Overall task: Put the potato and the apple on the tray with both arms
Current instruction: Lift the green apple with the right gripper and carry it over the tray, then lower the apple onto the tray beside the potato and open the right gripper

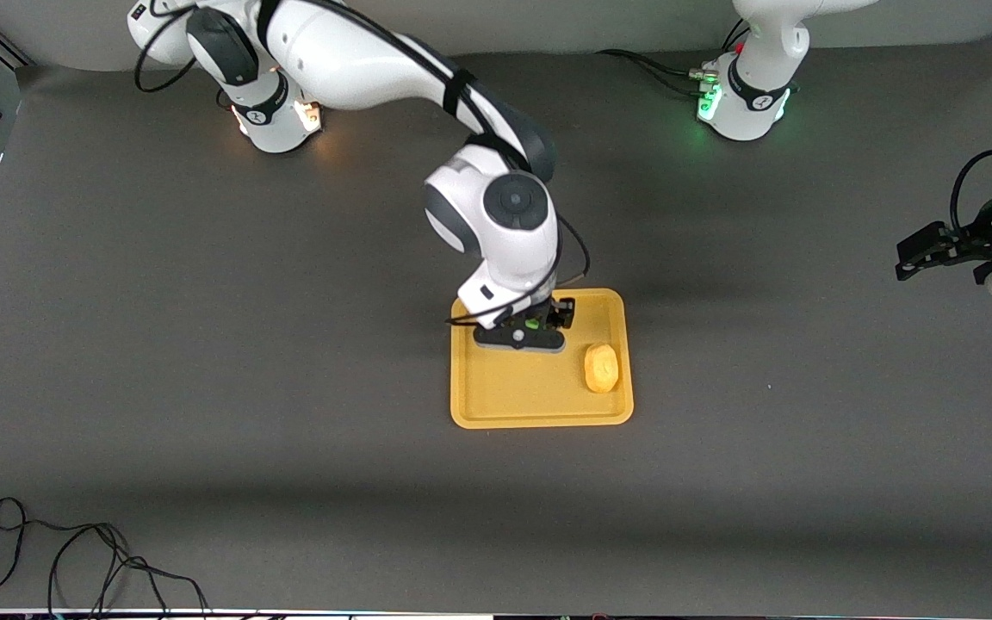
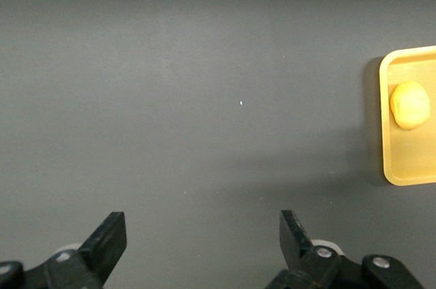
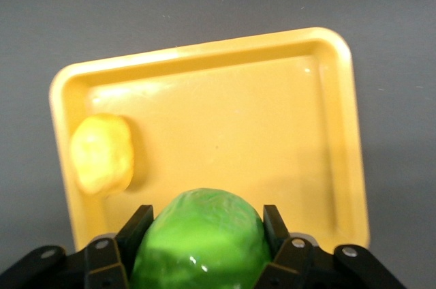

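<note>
The right gripper (image 3: 201,245) grasps the glossy bright green round apple (image 3: 201,238) directly over the flat rectangular orange-yellow plastic tray (image 1: 513,396), above its edge farther from the front camera. The lumpy yellow-orange oval potato (image 1: 601,368) already lies in the tray, toward the left arm's end. The left gripper (image 2: 201,251) waits released over bare table, well apart.
</note>
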Motion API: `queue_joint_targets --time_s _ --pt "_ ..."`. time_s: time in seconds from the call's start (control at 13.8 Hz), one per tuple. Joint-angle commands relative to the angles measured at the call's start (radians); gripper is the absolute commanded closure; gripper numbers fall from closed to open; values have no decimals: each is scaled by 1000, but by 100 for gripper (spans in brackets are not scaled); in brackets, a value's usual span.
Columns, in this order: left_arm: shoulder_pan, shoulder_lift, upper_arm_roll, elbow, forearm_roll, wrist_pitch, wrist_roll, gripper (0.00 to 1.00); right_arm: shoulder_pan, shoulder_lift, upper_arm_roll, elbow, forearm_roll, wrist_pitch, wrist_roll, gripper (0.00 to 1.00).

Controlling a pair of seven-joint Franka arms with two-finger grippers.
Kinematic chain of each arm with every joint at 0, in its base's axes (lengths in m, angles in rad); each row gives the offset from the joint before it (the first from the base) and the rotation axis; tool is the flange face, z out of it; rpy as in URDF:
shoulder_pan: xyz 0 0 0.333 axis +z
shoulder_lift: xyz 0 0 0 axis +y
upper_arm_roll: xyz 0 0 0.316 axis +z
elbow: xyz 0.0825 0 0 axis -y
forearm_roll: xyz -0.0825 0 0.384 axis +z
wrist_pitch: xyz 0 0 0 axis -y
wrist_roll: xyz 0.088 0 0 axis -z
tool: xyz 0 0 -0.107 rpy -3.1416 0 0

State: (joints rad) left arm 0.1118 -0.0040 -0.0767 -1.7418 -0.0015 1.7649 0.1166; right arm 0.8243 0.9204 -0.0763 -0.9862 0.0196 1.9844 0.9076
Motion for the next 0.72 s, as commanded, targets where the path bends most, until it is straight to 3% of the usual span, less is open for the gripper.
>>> queue_joint_targets --time_s 0.0,0.65 --pt "-7 32 -3 54 -6 -16 9 0 -2 101 -7 63 -13 63 25 44" --pt "-44 41 -9 28 -9 16 -29 1 -4 201 -7 61 -41 198 27 44"
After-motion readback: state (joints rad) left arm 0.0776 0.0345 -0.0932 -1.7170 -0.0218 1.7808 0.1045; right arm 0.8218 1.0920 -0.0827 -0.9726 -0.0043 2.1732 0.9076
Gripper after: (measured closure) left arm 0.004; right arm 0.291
